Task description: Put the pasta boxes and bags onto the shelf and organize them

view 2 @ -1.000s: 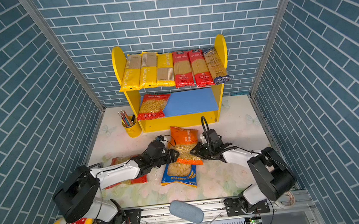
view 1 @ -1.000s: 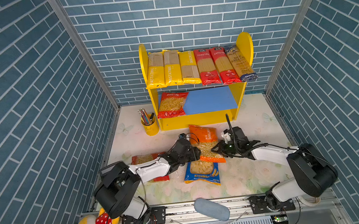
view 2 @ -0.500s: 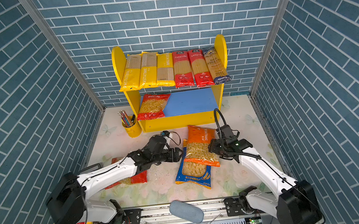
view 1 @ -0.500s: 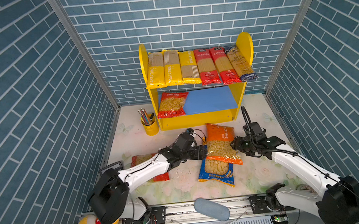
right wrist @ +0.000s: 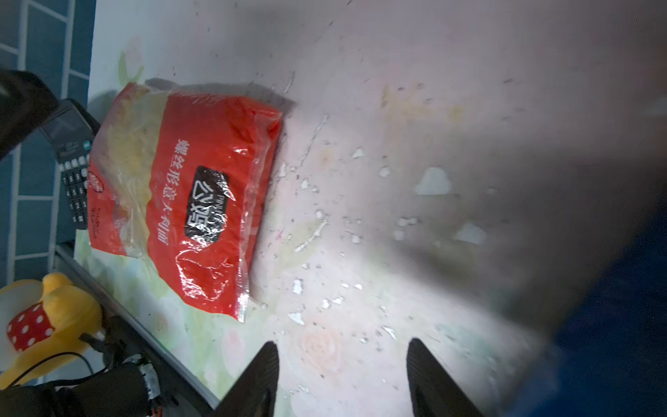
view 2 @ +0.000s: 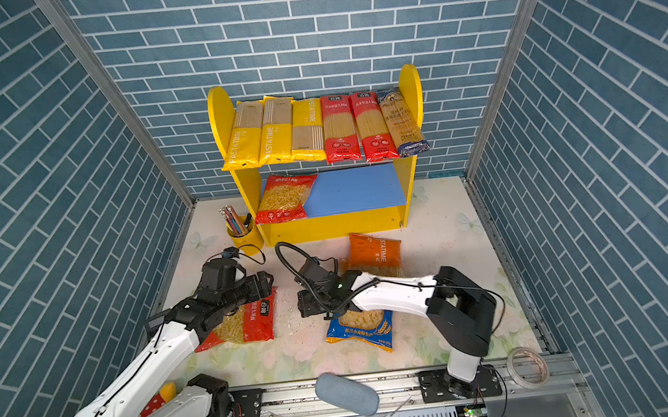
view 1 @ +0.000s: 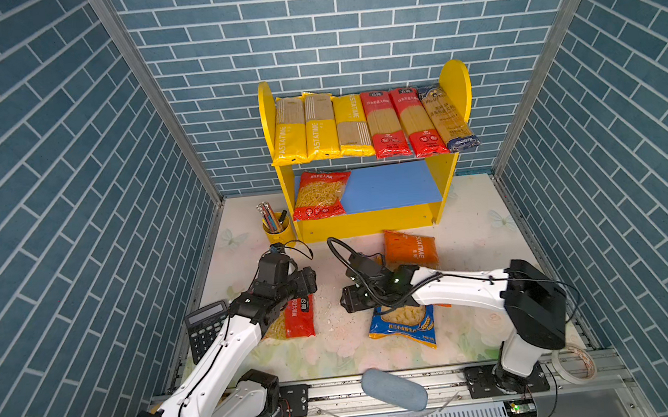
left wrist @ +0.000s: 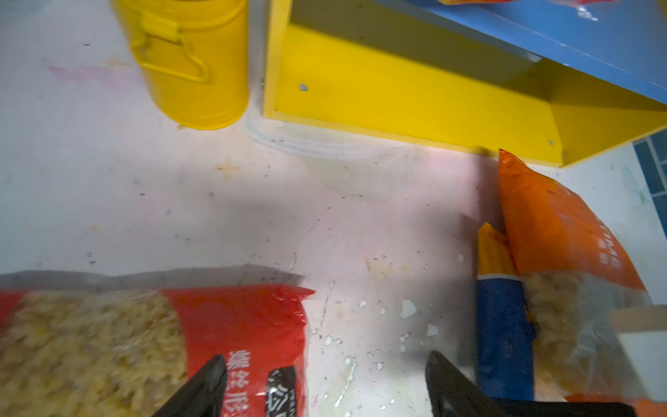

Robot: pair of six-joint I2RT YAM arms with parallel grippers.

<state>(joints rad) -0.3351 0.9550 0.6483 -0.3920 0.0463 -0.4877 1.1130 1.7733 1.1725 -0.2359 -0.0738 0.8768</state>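
Two tools now stand open and empty: left tool (left wrist: 325, 356), right tool (right wrist: 342, 344). Orange plastic macaroni bag (view 1: 410, 249), dropped from between them, lies on the surface (view 1: 473, 238) beside the right tool, short of the yellow two-tier shelf (view 1: 367, 223). Likely needs a regrasp.

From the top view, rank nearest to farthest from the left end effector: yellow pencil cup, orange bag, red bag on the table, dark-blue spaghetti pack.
1. red bag on the table, beside the left end effector
2. yellow pencil cup, left of the shelf
3. orange bag, right side
4. dark-blue spaghetti pack, shelf top, right end
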